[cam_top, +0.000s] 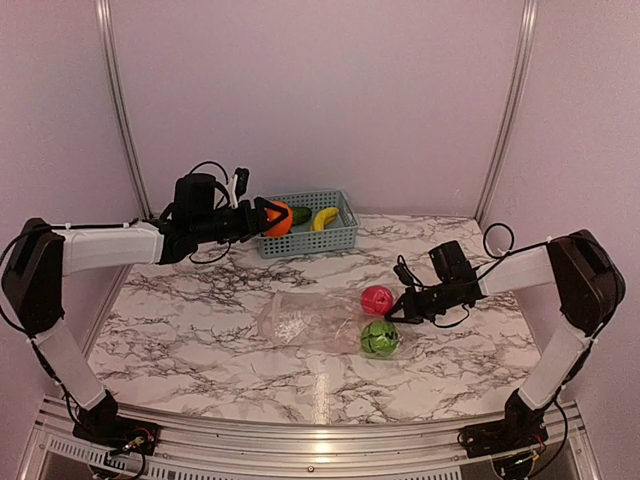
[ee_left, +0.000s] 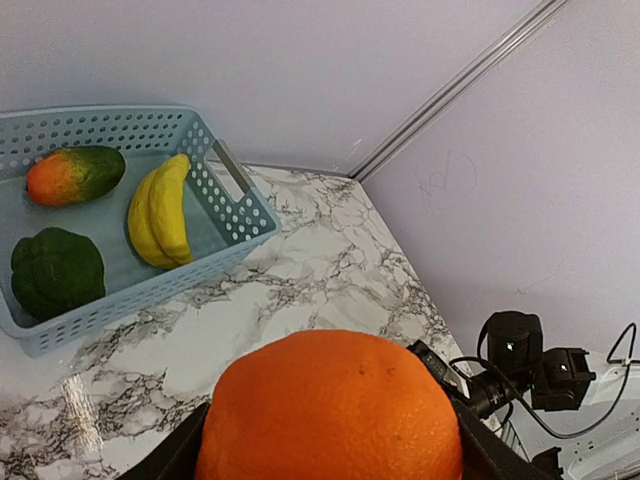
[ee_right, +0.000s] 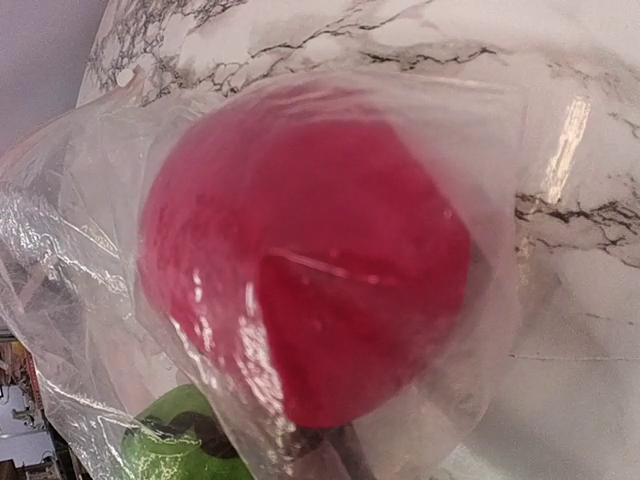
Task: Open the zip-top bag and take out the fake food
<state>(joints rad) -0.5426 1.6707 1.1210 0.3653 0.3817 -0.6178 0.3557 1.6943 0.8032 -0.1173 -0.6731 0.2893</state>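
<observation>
The left jaws are clenched on the orange (cam_top: 277, 218), holding it in the air at the left end of the basket (cam_top: 310, 243). The left wrist view shows 3 pieces lying in the basket: a banana (ee_left: 165, 210) toward its right side, a dark green pepper (ee_left: 57, 272) at the near left, and a piece shading from orange to green (ee_left: 75, 175) at the far left.

The bag (cam_top: 300, 322) lies flat and crinkled on the desk (cam_top: 200, 320), near its middle and well apart from the basket. 2 pieces sit at its right end: the red fruit (cam_top: 377, 299), wrapped in plastic as the right wrist view shows, and a light green piece (cam_top: 379, 337) just beside it on the near side.

The right jaws sit low at the bag's right edge, right by the red fruit. They are clenched, though the fruit and plastic fill the right wrist view.
</observation>
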